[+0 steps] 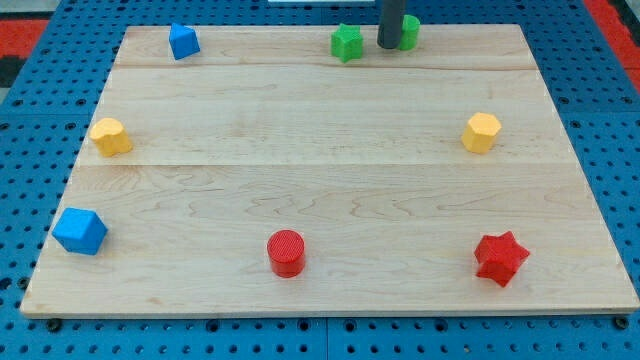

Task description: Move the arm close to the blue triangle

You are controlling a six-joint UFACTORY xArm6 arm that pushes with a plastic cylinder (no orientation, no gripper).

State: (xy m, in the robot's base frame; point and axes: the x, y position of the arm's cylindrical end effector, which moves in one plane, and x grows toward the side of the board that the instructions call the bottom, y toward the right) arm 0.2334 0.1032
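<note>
The blue triangle [183, 41] sits near the top left corner of the wooden board [320, 200]. My tip [388, 45] is at the view's top, right of centre, between a green star [347, 42] on its left and a green round block [408, 32] on its right, which it partly hides. The tip stands far to the right of the blue triangle, about half the board's width away.
A blue cube [80, 231] lies at the bottom left. A yellow block [110, 136] is at the left edge and a yellow hexagon [481, 132] at the right. A red cylinder [287, 253] and a red star [500, 258] sit near the bottom.
</note>
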